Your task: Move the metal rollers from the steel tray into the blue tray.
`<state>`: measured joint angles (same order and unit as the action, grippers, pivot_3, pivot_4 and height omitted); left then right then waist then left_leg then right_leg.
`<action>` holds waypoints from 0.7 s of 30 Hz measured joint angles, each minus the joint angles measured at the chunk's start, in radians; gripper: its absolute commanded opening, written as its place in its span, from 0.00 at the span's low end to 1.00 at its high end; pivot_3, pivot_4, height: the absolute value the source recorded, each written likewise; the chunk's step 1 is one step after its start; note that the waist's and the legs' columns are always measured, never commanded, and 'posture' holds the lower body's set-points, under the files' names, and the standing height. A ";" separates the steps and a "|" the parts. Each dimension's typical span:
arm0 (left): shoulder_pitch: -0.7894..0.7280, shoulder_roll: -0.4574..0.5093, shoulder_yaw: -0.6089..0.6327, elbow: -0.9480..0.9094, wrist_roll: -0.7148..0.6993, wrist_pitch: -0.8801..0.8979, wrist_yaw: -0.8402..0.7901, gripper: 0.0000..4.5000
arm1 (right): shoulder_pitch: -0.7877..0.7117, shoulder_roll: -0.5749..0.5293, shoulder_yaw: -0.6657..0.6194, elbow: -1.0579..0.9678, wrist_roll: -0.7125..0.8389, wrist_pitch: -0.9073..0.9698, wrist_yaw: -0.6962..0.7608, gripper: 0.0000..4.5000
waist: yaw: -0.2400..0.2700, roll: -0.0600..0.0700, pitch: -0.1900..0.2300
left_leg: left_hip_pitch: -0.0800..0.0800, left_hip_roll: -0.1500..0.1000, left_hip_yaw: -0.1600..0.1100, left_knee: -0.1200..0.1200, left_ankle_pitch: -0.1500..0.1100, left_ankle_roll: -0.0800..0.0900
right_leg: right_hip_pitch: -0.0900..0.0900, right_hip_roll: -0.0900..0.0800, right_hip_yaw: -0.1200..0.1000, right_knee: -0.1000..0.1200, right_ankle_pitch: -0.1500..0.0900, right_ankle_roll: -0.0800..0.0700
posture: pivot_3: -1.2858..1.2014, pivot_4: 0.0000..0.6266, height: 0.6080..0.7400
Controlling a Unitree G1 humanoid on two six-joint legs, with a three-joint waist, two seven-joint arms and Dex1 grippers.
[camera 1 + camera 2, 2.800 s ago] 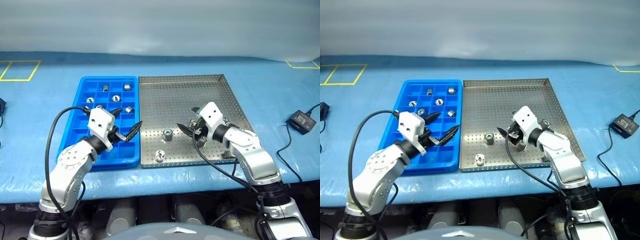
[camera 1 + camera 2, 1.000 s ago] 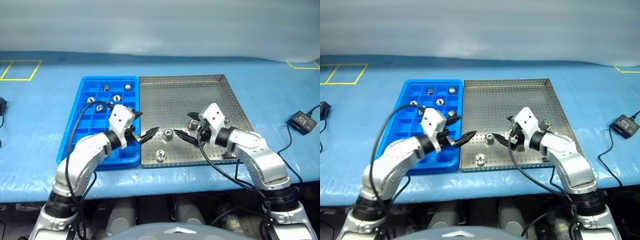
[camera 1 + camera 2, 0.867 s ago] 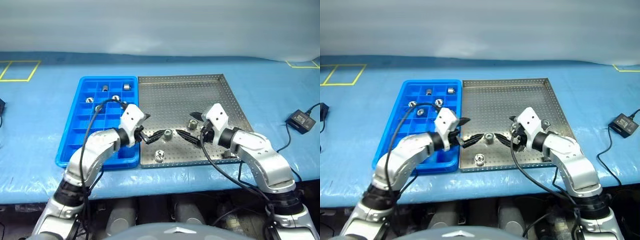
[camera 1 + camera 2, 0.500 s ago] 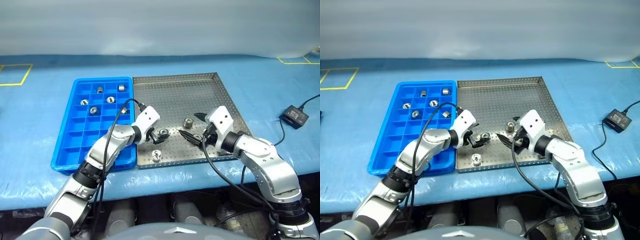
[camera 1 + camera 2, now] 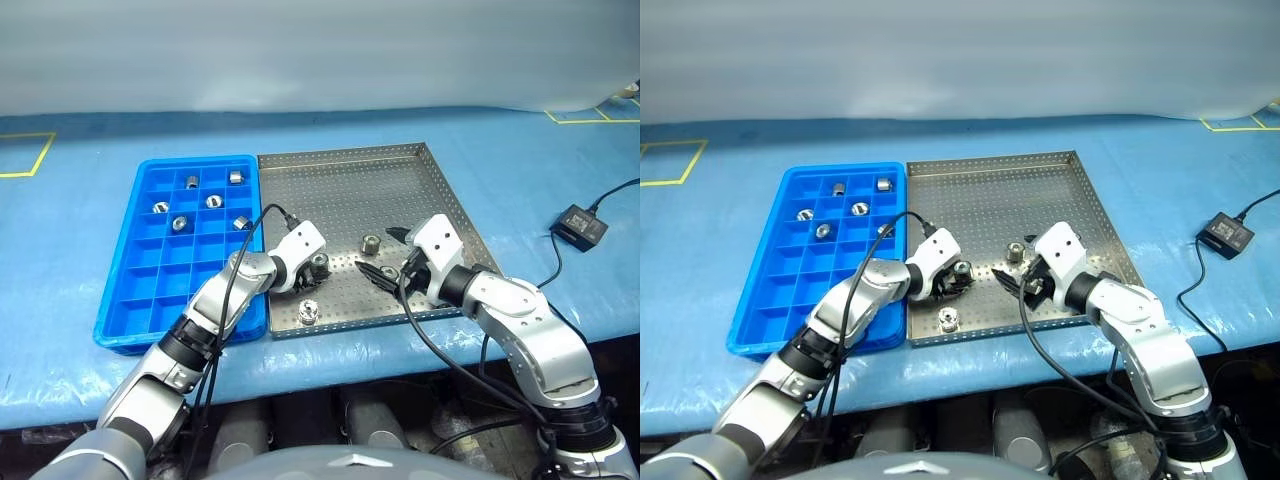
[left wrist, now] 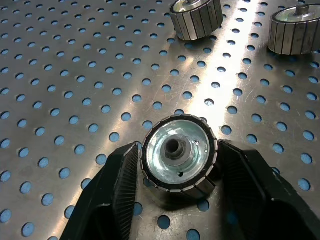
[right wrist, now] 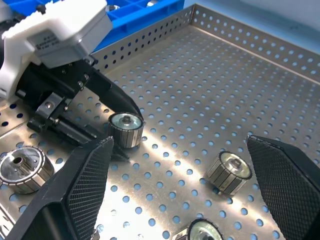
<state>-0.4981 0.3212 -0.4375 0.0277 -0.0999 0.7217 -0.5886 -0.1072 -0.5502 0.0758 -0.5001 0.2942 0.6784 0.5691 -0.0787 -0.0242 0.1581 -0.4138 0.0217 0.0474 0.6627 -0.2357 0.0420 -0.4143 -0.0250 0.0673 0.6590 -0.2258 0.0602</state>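
1. My left gripper (image 6: 177, 165) has come down across the steel tray (image 5: 400, 185) since a second ago and now brackets one of the metal rollers (image 6: 179, 158), a finger close on each side of it.
2. Its fingers (image 6: 122, 185) have narrowed from wide open to about halfway. They look just at the roller's ribbed wall, but I cannot tell whether they press it yet; the roller sits on the perforated floor, not lifted.
3. My right gripper (image 7: 177, 192) hangs wide open and empty over the same tray, just to the right of my left gripper, and has hardly shifted.
4. Two more rollers (image 6: 196, 17) lie ahead of my left fingertips, and another (image 5: 309, 312) lies nearer me, by the front rim.
5. The blue tray (image 5: 150, 300) lies to the left of my left gripper, touching the steel tray's edge; six rollers (image 5: 180, 223) already sit in its far compartments.
6. So the pick is under way. I judge the next need is a firm squeeze, then a lift and a carry left to an empty compartment.
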 measured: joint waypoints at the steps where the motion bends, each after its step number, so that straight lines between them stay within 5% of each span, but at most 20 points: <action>1: 0.003 -0.004 0.008 -0.004 -0.004 0.007 -0.003 0.41 | 0.002 0.000 0.009 0.018 -0.005 0.006 0.000 1.00 | 0.001 0.000 0.000 | 0.000 0.000 0.000 0.000 0.000 0.000 | 0.000 0.000 0.000 0.000 0.000 -0.001 | 0.48 0.24 1.00; 9: 0.031 -0.048 0.145 -0.123 -0.095 0.059 0.003 0.41 | -0.001 -0.009 0.044 0.063 -0.031 0.008 0.009 1.00 | 0.006 0.000 0.000 | -0.002 0.000 0.000 0.000 0.000 0.000 | -0.002 0.000 0.000 0.000 0.002 0.002 | 0.49 0.24 1.00; 15: 0.116 -0.047 0.374 -0.405 -0.202 0.145 0.088 0.41 | -0.040 0.003 0.056 0.055 -0.026 0.002 0.034 1.00 | 0.010 0.000 0.000 | -0.001 0.000 -0.001 0.000 0.000 0.000 | -0.001 0.000 -0.001 0.000 0.002 0.002 | 0.50 0.24 1.00; 21: 0.257 -0.003 0.674 -0.532 -0.117 0.234 0.343 0.41 | -0.079 0.036 0.067 0.062 -0.015 -0.020 0.043 1.00 | 0.017 -0.002 0.001 | -0.001 0.000 -0.001 0.000 0.000 0.000 | -0.001 0.000 -0.001 0.000 0.002 0.002 | 0.53 0.24 1.00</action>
<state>-0.2413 0.3183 0.2369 -0.5042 -0.2165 0.9557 -0.2451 -0.1864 -0.5147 0.1425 -0.4384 0.2789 0.6587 0.6121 -0.0615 -0.0260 0.1592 -0.4147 0.0219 0.0461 0.6627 -0.2356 0.0417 -0.4148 -0.0253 0.0663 0.6589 -0.2235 0.0627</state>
